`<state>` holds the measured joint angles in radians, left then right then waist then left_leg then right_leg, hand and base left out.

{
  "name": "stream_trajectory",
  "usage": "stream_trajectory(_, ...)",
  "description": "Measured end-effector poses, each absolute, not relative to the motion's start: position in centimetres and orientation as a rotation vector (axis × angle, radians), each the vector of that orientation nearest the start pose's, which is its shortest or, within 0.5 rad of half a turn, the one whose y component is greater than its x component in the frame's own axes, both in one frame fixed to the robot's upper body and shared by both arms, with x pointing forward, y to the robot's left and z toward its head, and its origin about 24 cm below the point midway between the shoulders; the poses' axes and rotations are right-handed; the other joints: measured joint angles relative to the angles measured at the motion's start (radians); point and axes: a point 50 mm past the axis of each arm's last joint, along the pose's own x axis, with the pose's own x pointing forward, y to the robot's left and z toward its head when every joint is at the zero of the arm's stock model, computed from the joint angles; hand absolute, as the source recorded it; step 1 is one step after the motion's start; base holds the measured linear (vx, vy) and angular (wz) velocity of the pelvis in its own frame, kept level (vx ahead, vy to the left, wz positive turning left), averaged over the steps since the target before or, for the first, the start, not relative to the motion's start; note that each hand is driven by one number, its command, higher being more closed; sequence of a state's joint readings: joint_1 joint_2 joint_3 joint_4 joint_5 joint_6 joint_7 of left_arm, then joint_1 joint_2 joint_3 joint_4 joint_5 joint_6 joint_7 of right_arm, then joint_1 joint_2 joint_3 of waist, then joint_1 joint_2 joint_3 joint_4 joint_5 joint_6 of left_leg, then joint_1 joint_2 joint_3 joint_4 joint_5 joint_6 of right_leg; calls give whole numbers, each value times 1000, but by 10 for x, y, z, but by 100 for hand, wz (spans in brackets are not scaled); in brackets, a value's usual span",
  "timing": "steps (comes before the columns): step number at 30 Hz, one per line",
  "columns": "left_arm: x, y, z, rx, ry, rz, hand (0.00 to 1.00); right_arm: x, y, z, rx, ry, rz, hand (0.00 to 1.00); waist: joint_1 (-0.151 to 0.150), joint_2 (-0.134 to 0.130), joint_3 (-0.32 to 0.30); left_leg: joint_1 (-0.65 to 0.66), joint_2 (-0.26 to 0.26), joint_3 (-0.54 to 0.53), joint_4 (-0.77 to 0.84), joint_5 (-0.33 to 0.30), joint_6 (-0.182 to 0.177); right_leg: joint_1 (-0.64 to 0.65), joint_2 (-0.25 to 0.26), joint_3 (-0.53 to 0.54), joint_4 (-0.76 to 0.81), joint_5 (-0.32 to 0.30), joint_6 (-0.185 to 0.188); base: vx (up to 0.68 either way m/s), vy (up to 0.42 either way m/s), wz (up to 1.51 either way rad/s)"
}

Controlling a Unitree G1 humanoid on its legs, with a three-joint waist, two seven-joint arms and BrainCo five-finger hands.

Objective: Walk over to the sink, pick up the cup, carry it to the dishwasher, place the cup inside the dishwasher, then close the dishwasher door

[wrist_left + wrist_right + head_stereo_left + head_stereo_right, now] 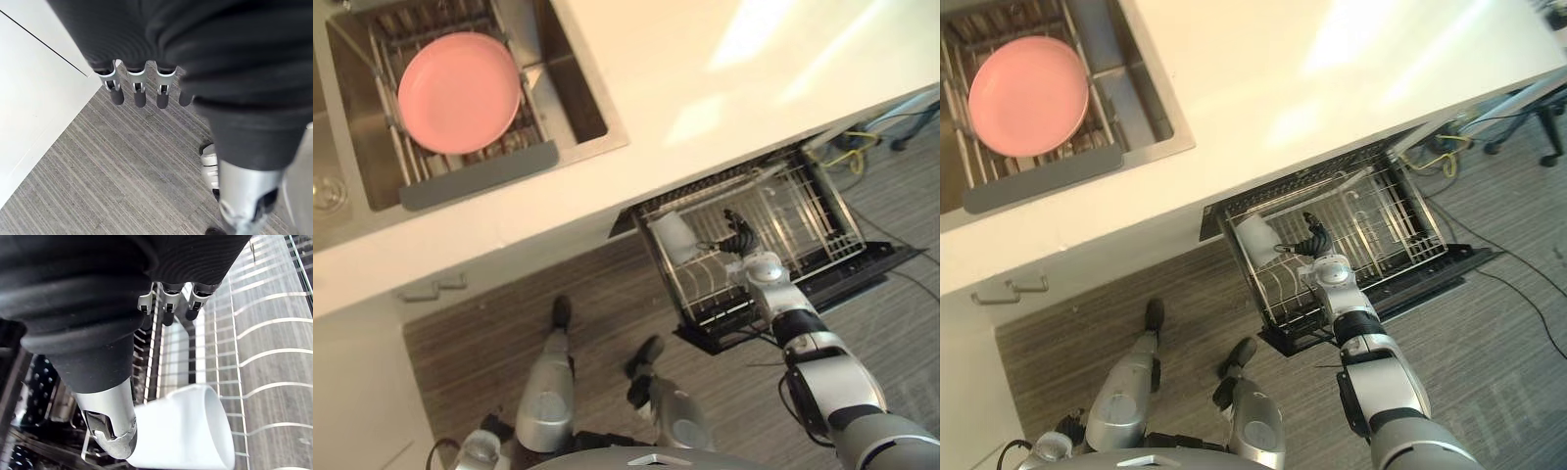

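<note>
right hand [739, 235]: stretched down over the dishwasher rack [803, 211]; in its wrist view the fingers [166, 313] run straight and loose and the thumb lies just beside the cup, with nothing wrapped or pinched.
cup [672, 235]: white, lying on its side on the rack wires, at the end toward the sink and close under the counter edge; the fingers are apart from it.
why so: by the look of it the cup is set down and the hand is spread to let it go cleanly; on its side it may roll on the wires.
left hand [139, 95]: hangs low at the robot's side, fingers straight and pointing at the floor, holding nothing, likely idle so that it is clear of the reach.
dishwasher door [867, 266]: dark, folded down flat beneath the rack, fully open.
step in hand: placing looks about done; closing is left, and the rack probably has to slide in before the door can lift.
counter [724, 88]: pale and smooth, with patches of light on it; the dishwasher opens from under its edge.
sink [578, 108]: steel, let into the counter, well apart from the dishwasher; a wire drainer [475, 176] inside carries a pink plate [458, 93].
floor [480, 333]: grey, finely striped; a yellow cable [847, 152] lies near the far end of the rack.
</note>
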<state>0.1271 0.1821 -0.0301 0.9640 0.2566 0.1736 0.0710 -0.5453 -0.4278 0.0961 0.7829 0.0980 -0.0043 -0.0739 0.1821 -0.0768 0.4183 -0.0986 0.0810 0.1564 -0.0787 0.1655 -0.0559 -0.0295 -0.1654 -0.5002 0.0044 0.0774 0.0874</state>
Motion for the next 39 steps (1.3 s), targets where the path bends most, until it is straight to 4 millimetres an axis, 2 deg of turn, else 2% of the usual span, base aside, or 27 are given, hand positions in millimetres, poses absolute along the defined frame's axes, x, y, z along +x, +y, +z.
stream_trajectory(2, 60, 230, -161, 375, 1300, 139, 0, 330, -245, 41, -277, 198, -159, 0, -18, -8, -67, 36, 0, 27, 0, -18, 0, 22, 0, 23, -6, -3, 4, 110, -43, -39)
stream_trajectory(4, 38, 236, -161, 297, 1342, 306, 0, 312, -247, 41, -163, 135, -176, 0, -48, -10, -148, 81, 1, 50, -6, -38, -7, 60, 2, 43, -20, -6, 10, 111, -40, -30)
stream_trajectory(5, 33, 238, -161, 293, 1348, 348, 0, 307, -247, 41, -117, 118, -171, 0, -56, -9, -166, 92, 1, 56, -7, -42, -8, 69, 3, 46, -23, -7, 11, 64, -31, -26)
stream_trajectory(6, 26, 243, -160, 285, 1358, 433, 0, 296, -246, 44, 15, 71, -152, 0, -76, -7, -206, 105, 4, 65, -7, -50, -8, 78, 6, 48, -27, -15, 12, 38, -24, -16)
stream_trajectory(9, 24, 249, -158, 251, 1336, 525, 0, 281, -242, 55, 214, -35, -118, 0, -108, 2, -230, 116, 8, 60, -8, -64, -17, 103, 10, 30, -30, -31, 11, -1, -22, 5)
stream_trajectory(10, 22, 251, -158, 227, 1330, 554, 0, 272, -239, 60, 297, -86, -93, 0, -128, 3, -253, 108, 15, 83, -8, -79, 0, 105, 5, 11, -33, -31, 11, 24, 8, 53)
stream_trajectory(12, 25, 252, -157, 189, 1310, 587, 0, 259, -238, 76, 410, -206, -79, 0, -164, 4, -263, 104, 38, 221, -8, -92, 12, 140, -3, -70, -65, -4, 19, 44, 30, 99)
stream_trajectory(13, 29, 251, -158, 164, 1297, 587, 0, 251, -241, 89, 444, -291, -89, 0, -194, 9, -267, 104, 60, 350, -7, -86, 22, 163, -17, -133, -74, 2, 23, 64, 141, 159)
stream_trajectory(14, 30, 244, -159, 140, 1295, 553, 0, 246, -247, 107, 456, -389, -76, 0, -214, 37, -281, 99, 78, 433, -5, -25, 26, 171, -25, -183, -64, 1, 32, 82, 174, 149)
stream_trajectory(16, 26, 240, -161, 116, 1308, 535, 0, 248, -245, 120, 484, -467, -34, 0, -201, 42, -283, 101, 62, 423, -1, 1, 33, 178, -46, -193, -46, -2, 44, 60, 181, 57)
stream_trajectory(18, 16, 237, -162, 90, 1331, 543, 0, 255, -231, 130, 535, -522, 84, 0, -182, 39, -284, 116, 42, 420, -1, -5, 40, 186, -65, -172, -43, -3, 48, 3, 158, 5)
stream_trajectory(19, 11, 234, -163, 58, 1341, 558, 0, 261, -220, 138, 556, -550, 167, 0, -178, 39, -285, 121, 34, 422, -1, -18, 39, 189, -75, -164, -40, -2, 62, -34, 131, 1)
stream_trajectory(22, 6, 218, -167, -30, 1364, 567, 0, 263, -203, 151, 583, -591, 267, 0, -179, 49, -287, 125, 12, 420, -7, -24, 39, 187, -106, -169, -24, -18, 79, -47, 127, 3)
stream_trajectory(26, -5, 213, -169, -89, 1393, 568, 0, 264, -192, 145, 618, -539, 251, 0, -182, 55, -304, 127, -28, 416, -8, -35, 55, 167, -164, -171, 41, -38, 99, -19, 113, 7)
stream_trajectory(28, 0, 214, -169, -88, 1361, 517, 0, 265, -188, 140, 637, -507, 202, 0, -185, 54, -309, 110, -72, 386, -8, -45, 70, 130, -230, -180, 139, -74, 104, 21, 158, 34)
stream_trajectory(29, 2, 214, -169, -88, 1349, 498, 0, 265, -188, 138, 644, -498, 190, 0, -185, 52, -308, 107, -83, 378, -8, -50, 77, 127, -246, -188, 158, -80, 96, 42, 154, 48)
stream_trajectory(30, 6, 214, -169, -83, 1333, 472, 0, 264, -187, 134, 653, -477, 173, 0, -182, 51, -308, 100, -102, 358, -8, -57, 87, 120, -273, -203, 196, -93, 48, 33, 96, 44)
stream_trajectory(31, 8, 214, -169, -97, 1323, 458, 0, 265, -187, 131, 656, -464, 160, 0, -178, 51, -307, 97, -112, 346, -8, -66, 99, 112, -287, -212, 226, -107, -25, 50, 128, 59)
stream_trajectory(32, 9, 214, -169, -113, 1315, 433, 0, 266, -182, 129, 652, -443, 156, 0, -176, 48, -305, 92, -119, 318, -8, -81, 121, 99, -289, -204, 276, -132, -186, 44, 90, 44)
stream_trajectory(33, 10, 215, -168, -108, 1310, 418, 0, 266, -180, 129, 645, -438, 161, 0, -175, 40, -303, 93, -125, 302, -8, -82, 123, 97, -287, -172, 289, -137, -230, 48, 79, 53)
stream_trajectory(34, 12, 220, -167, -95, 1302, 408, 0, 266, -178, 128, 635, -434, 165, 0, -177, 25, -297, 100, -135, 271, -8, -86, 129, 98, -283, -101, 306, -119, -238, 61, 53, 73)
stream_trajectory(35, 17, 225, -166, -89, 1289, 391, 0, 265, -181, 127, 627, -431, 152, 0, -188, 2, -286, 103, -139, 219, -7, -88, 131, 81, -279, -19, 366, -74, -232, 48, 41, 90)
stream_trajectory(36, 19, 229, -165, -83, 1283, 381, 0, 264, -182, 126, 624, -429, 145, 0, -193, -1, -284, 100, -132, 190, -7, -88, 134, 66, -268, 22, 402, -80, -210, 62, 4, 112)
stream_trajectory(37, 24, 234, -163, -65, 1275, 352, 0, 263, -186, 124, 623, -425, 126, 0, -199, 4, -273, 94, -108, 131, -7, -86, 137, 38, -190, 110, 436, -164, -109, 36, -49, 108)
stream_trajectory(38, 29, 239, -162, -44, 1279, 329, 0, 261, -192, 123, 626, -428, 89, 0, -197, -2, -275, 93, -87, 67, -7, -87, 136, 1, -80, 205, 441, -240, -66, 43, -58, 92)
stream_trajectory(39, 30, 239, -162, -44, 1280, 326, 0, 260, -194, 124, 625, -431, 82, 0, -197, -3, -276, 94, -86, 57, -7, -87, 136, -6, -62, 219, 440, -248, -56, 41, -49, 93)
